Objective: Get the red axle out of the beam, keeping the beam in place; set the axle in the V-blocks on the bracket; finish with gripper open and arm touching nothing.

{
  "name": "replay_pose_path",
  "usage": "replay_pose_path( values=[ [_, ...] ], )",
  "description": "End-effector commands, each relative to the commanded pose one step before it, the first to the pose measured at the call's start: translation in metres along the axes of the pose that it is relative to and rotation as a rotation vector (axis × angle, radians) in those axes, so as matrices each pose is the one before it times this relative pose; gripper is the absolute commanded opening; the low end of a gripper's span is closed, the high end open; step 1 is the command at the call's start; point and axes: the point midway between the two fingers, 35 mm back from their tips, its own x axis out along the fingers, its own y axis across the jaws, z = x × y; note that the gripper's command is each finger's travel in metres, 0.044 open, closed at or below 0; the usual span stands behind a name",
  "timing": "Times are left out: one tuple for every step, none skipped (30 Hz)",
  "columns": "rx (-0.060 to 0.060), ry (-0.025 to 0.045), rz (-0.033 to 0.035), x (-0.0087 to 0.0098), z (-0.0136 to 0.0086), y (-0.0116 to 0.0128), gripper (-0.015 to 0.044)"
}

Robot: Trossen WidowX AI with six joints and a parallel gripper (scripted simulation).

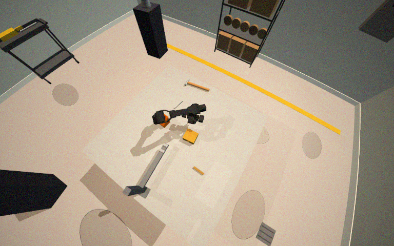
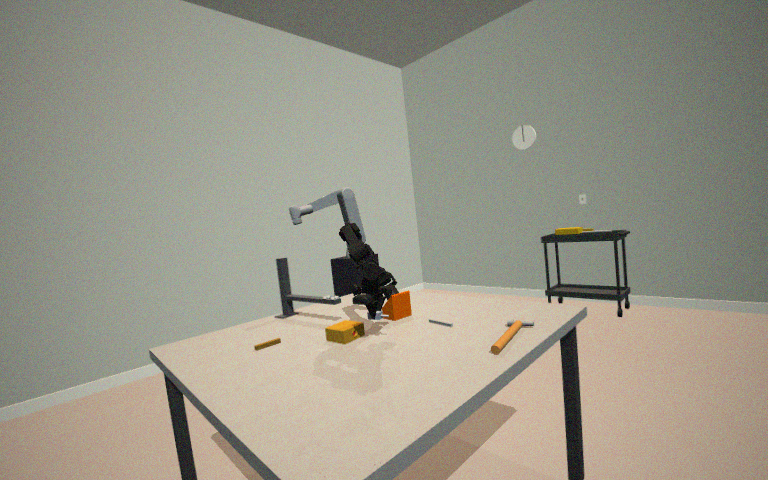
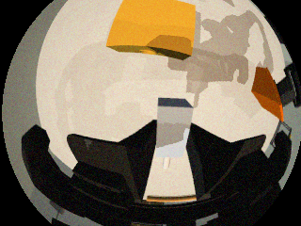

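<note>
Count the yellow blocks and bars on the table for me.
2. The chunky yellow block is at mid-table; the small ochre-yellow bar lies left of it in the exterior view. The arm may hide others.
</note>
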Motion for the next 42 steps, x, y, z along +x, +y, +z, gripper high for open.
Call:
replay_pose_path(
  values=[
    [0.1152,0.00155,-0.00217,-0.00006,-0.00001,-0.00001,0.0],
    [0.0257,-0.00001,0.0,0.00003,0.00003,0.00003,0.0],
    [0.0268,-0.00001,0.0,0.00003,0.00003,0.00003,0.0],
    [0.0256,-0.00001,0.0,0.00003,0.00003,0.00003,0.0],
    [0.0267,-0.00001,0.0,0.00003,0.00003,0.00003,0.0],
    [0.0001,0.00061,0.00006,-0.00019,0.00091,0.00069,0.0],
    [0.0003,0.00121,0.00013,-0.00038,0.00185,0.00137,0.0],
    [0.0004,0.00172,0.0002,-0.00054,0.00274,0.00199,0.0],
    [0.0006,0.00218,0.00028,-0.0007,0.00366,0.0026,0.0],
    [0.0008,0.00257,0.00039,-0.00084,0.00463,0.00317,0.0],
    [0.001,0.00282,0.0005,-0.00094,0.00552,0.00363,0.0],
    [0.0011,0.00277,0.00058,-0.00095,0.006,0.00377,0.0],
    [0.0012,0.00255,0.00062,-0.00091,0.00618,0.00369,0.0],
    [0.0013,0.0023,0.00065,-0.00085,0.0063,0.00358,0.0],
    [0.0014,0.00205,0.00068,-0.0008,0.00641,0.00346,0.0],
    [0.0015,0.00181,0.0007,-0.00074,0.00653,0.00333,0.0],
    [0.0016,0.00156,0.00071,-0.00069,0.00664,0.0032,0.0],
    [0.0016,0.00131,0.00071,-0.00063,0.00674,0.00307,0.0],
    [0.0017,0.00106,0.0007,-0.00058,0.00684,0.00293,0.0],
    [0.0018,0.00081,0.00069,-0.00053,0.00694,0.00279,0.0],
    [0.0018,0.00056,0.00066,-0.00048,0.00703,0.00265,0.0],
    [0.0019,0.00032,0.00063,-0.00043,0.00712,0.00251,0.0],
    [0.002,0.00007,0.0006,-0.00038,0.00721,0.00236,0.0],
    [0.002,-0.00018,0.00055,-0.00033,0.00729,0.00221,0.0],
    [0.0021,-0.00042,0.0005,-0.00029,0.00737,0.00206,0.0],
    [0.0022,-0.00067,0.00044,-0.00024,0.00744,0.00191,0.0],
    [0.0022,-0.00091,0.00037,-0.0002,0.00751,0.00175,0.0],
    [0.0023,-0.00115,0.00029,-0.00015,0.00758,0.0016,0.0],
    [0.0023,-0.00139,0.00021,-0.00011,0.00764,0.00144,0.0],
    [0.0023,-0.00163,0.00012,-0.00007,0.0077,0.00128,0.0],
    [0.0024,-0.00186,0.00002,-0.00002,0.00775,0.00111,0.0],
    [0.0024,-0.00209,-0.00009,0.00002,0.0078,0.00095,0.0],
    [0.0025,-0.00232,-0.0002,0.00006,0.00784,0.00078,0.0],
    [0.0025,-0.00254,-0.00032,0.0001,0.00788,0.00061,0.0],
    [0.0025,-0.00276,-0.00044,0.00014,0.00793,0.00044,0.0],
    [0.0026,-0.00298,-0.00058,0.00018,0.00796,0.00027,0.0],
    [0.0026,-0.0032,-0.00072,0.00021,0.00798,0.00009,0.0],
    [0.0026,-0.00341,-0.00086,0.00025,0.008,-0.00008,0.0],
    [0.0026,-0.00361,-0.00102,0.0003,0.00803,-0.00026,0.0],
    [0.0026,-0.00381,-0.00118,0.00033,0.00804,-0.00044,0.0],
    [0.0026,-0.00401,-0.00134,0.00036,0.00805,-0.00061,0.0],
    [0.0022,-0.00347,-0.00124,0.00033,0.00666,-0.00064,0.0]
  ],
)
